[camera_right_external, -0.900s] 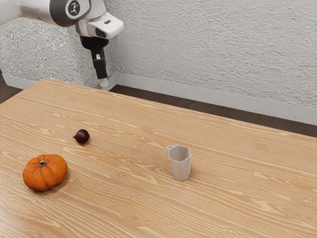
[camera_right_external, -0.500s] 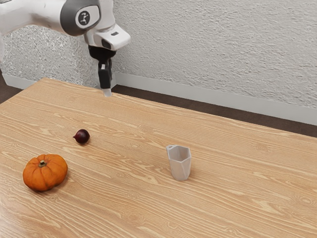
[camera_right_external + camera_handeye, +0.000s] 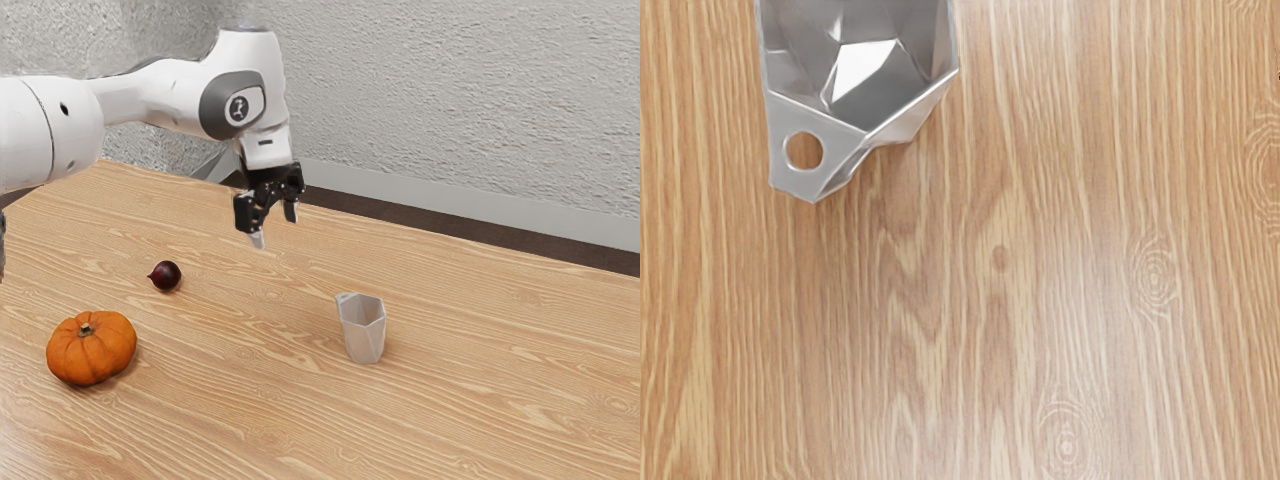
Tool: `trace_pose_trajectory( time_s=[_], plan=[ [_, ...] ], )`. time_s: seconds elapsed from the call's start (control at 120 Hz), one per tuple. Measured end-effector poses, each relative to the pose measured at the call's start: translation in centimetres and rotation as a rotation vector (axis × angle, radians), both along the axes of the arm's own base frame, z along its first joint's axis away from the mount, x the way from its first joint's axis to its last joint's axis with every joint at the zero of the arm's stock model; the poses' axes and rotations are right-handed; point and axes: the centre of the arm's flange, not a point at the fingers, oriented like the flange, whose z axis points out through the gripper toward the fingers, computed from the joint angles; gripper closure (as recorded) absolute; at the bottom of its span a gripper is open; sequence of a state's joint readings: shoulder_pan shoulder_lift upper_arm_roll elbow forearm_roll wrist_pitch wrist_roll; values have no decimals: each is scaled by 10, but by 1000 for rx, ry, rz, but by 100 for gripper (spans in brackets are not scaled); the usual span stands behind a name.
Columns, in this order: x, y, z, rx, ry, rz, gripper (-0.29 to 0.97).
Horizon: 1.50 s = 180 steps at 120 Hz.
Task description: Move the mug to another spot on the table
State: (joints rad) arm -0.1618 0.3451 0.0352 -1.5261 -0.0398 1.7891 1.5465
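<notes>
A pale grey faceted mug (image 3: 362, 327) stands upright on the wooden table (image 3: 480, 400), right of centre in the exterior view. My black gripper (image 3: 275, 223) hangs above the table, up and toward the exterior view's left of the mug, well apart from it. Its fingers are spread, so it is open, with nothing between them. In the wrist view I look down on the mug (image 3: 855, 70), its handle with a round hole pointing outward, and bare wood around it.
An orange pumpkin (image 3: 90, 346) sits near the exterior view's left edge. A small dark red round fruit (image 3: 165, 274) lies behind it. The table's far edge (image 3: 450, 225) runs along a grey textured wall.
My arm has swung from the far left corner toward the exterior view's right and come lower, closer to the mug. The hand has turned. The mug, pumpkin and fruit stayed put.
</notes>
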Motion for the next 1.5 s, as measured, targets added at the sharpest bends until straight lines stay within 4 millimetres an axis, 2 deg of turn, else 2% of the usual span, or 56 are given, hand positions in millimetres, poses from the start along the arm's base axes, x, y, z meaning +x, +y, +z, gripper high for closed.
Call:
trace_pose_trajectory(
  time_s=[0.05, 0.192, 0.25, 0.4, 0.492, 0.633, 0.775, 0.933, 1.108, 1.308, 1.5],
  plan=[
    [6, -3, -19, -21, 19, -46, 0],
    [26, -17, -45, -93, 20, -154, 0],
    [34, -21, -64, -109, 31, -189, 0],
    [44, -23, -106, -187, 65, -224, 0],
    [45, -31, -121, -224, 67, -250, 0],
    [54, -45, -131, -249, 33, -297, 0],
    [60, -45, -148, -264, 23, -320, 0],
    [59, -48, -177, -291, 44, -331, 0],
    [58, -49, -192, -307, 53, -346, 2],
    [60, -50, -191, -327, 39, -356, 48],
    [61, -49, -179, -383, 10, -339, 56]
  ],
)
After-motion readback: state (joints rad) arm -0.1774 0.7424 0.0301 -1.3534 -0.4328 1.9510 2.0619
